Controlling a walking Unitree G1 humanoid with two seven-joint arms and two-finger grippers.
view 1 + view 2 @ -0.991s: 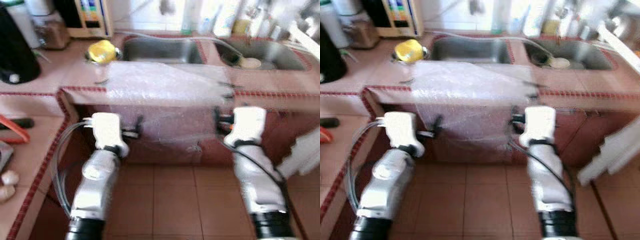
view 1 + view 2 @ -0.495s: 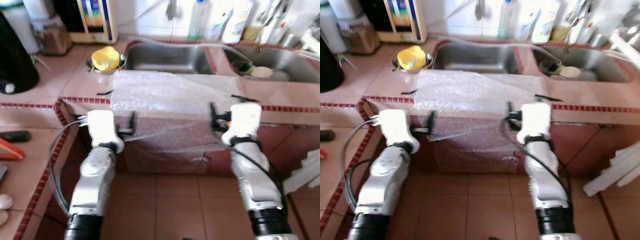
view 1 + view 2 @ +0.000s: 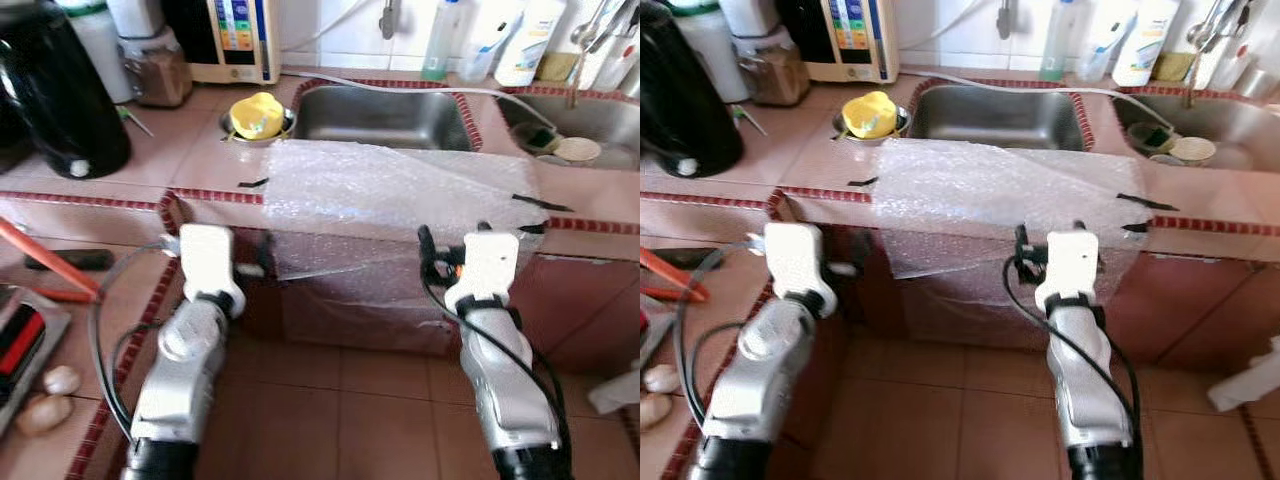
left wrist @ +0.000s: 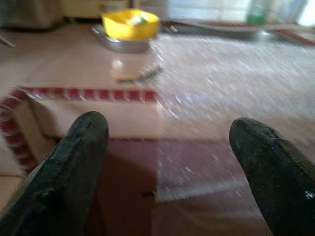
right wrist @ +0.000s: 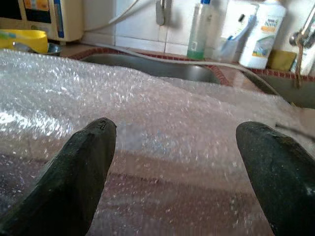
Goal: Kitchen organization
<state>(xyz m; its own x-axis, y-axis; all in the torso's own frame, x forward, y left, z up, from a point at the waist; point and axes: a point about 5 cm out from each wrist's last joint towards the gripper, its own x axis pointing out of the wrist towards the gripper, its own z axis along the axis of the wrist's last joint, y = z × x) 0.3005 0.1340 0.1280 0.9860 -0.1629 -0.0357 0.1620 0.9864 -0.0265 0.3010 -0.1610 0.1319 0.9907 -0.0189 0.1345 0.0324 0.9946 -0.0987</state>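
Below the worktop (image 3: 150,165) edge | bubble wrap sheet (image 3: 390,190) draped over edge in front of sink (image 3: 385,115) | left gripper (image 4: 162,162), right gripper (image 5: 177,162) near hanging sheet, jaws released, holding nothing | risk: one-sided pull slides sheet off.

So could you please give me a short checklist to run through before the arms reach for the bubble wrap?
1. Left end effector open: ok.
2. Right end effector open: ok.
3. Both end effectors empty: ok.
4. Bubble wrap lies on the counter, front edge hanging over: ok.
5. Yellow bowl clear of the sheet: ok.
6. Black tape at the sheet's corners holds it down: cannot tell.
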